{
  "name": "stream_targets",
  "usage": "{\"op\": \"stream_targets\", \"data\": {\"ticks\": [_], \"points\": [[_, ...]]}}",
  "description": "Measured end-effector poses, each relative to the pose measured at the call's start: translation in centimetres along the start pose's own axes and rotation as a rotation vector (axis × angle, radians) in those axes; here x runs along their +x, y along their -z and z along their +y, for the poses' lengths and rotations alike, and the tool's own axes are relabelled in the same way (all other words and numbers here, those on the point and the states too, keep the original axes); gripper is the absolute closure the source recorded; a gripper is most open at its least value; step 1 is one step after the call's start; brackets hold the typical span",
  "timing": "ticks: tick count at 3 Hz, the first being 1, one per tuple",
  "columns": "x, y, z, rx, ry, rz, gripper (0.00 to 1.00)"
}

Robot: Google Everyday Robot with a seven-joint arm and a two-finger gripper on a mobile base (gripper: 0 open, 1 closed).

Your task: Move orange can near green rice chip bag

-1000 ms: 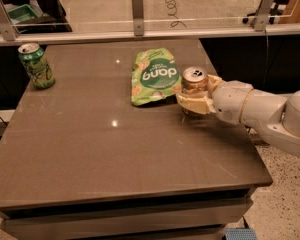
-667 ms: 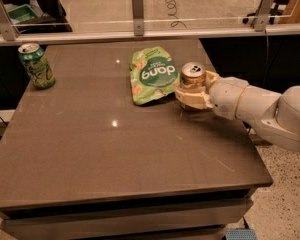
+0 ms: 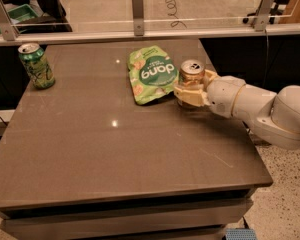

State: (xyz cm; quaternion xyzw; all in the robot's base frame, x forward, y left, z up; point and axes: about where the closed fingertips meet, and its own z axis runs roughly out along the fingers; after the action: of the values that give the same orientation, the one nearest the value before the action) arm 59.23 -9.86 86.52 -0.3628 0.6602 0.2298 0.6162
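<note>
My end effector [image 3: 190, 93] is opening around the orange can [image 3: 192, 71] with the green rice chip bag [image 3: 151, 74] just beside it, so I judge placing is in hand and a gentle upright release is under way.

Tabletop [image 3: 115, 154]: bag [image 3: 151, 74], green can [image 3: 36, 66], end effector [image 3: 191, 93] above

White arm [image 3: 255, 106] stretched in from right, wrist level; pincer [image 3: 190, 94] right of centre, opening round orange can [image 3: 192, 71]

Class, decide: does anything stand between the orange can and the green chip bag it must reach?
Nothing visible. The gripper is letting go of the orange can right beside the chip bag; the green can stands far off at the left of the table.
</note>
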Motion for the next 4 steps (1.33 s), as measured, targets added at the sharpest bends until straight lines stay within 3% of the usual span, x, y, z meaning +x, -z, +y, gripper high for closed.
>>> {"op": "stream_targets", "data": {"ticks": [3, 4], "points": [[-0.3, -0.8, -0.4, 0.003, -0.034, -0.015, 0.13], [1.0, -1.9, -0.6, 0.004, -0.091, -0.021, 0.00]]}}
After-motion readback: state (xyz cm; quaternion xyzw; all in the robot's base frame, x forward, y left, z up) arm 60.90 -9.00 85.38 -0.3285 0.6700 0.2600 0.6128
